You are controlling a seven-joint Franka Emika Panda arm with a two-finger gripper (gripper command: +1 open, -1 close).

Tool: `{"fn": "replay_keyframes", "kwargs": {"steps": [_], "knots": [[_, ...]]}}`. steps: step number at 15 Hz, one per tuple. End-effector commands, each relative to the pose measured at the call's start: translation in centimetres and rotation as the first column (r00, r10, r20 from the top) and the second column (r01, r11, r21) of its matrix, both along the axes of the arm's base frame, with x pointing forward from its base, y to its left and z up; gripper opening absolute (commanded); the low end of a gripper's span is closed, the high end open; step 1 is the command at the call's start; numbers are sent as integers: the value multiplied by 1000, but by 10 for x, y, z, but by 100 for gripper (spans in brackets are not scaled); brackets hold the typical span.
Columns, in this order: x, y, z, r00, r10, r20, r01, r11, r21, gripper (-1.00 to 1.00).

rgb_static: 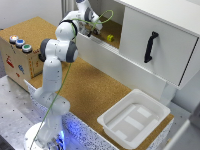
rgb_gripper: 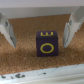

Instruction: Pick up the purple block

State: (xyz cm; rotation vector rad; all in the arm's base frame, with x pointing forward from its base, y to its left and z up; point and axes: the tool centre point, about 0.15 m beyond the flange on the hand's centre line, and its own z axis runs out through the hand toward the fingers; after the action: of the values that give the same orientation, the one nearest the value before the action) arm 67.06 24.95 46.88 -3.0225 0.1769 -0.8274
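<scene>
Your arm (rgb_static: 56, 75) stands on its base on the perforated table (rgb_static: 12, 112) and reaches up into the open shelf (rgb_static: 114, 42) of the white cabinet (rgb_static: 165, 30). In the exterior view the gripper (rgb_static: 93, 30) sits inside that shelf, and its body hides whatever lies beneath it, so you cannot see the purple block there.

Look at the wrist view instead. The purple block (rgb_gripper: 47, 43) rests on the cork floor (rgb_gripper: 30, 62) of the shelf, right between the two fingers (rgb_gripper: 7, 31). Its near face carries a yellow ring, and its upper face shows a yellow mark as well. The gripper (rgb_gripper: 39, 37) is spread wide: one finger stands off to each side of the block, with cork showing in the gap on both sides, so neither finger touches it. The block sits flat and is not lifted.

In the exterior view, a small yellow block (rgb_static: 109, 37) lies on the same shelf, just beside the gripper toward the exterior view's right. The cabinet door has a black handle (rgb_static: 150, 46). A white tray (rgb_static: 134, 119) sits on the cork board (rgb_static: 90, 87) below. A wooden box (rgb_static: 17, 60) with coloured buttons (rgb_static: 20, 44) stands at the exterior view's left.
</scene>
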Motion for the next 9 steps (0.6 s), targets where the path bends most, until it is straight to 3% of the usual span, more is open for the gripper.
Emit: {"fn": "replay_keyframes", "kwargs": {"steps": [1,6,9], "knots": [[36,-3,-6,995,-66,-72,64,998,-26,-100],[46,-17,-11,993,-97,-63,95,995,-36,-100],[38,-17,2,995,-96,-26,95,994,-54,-100]]}}
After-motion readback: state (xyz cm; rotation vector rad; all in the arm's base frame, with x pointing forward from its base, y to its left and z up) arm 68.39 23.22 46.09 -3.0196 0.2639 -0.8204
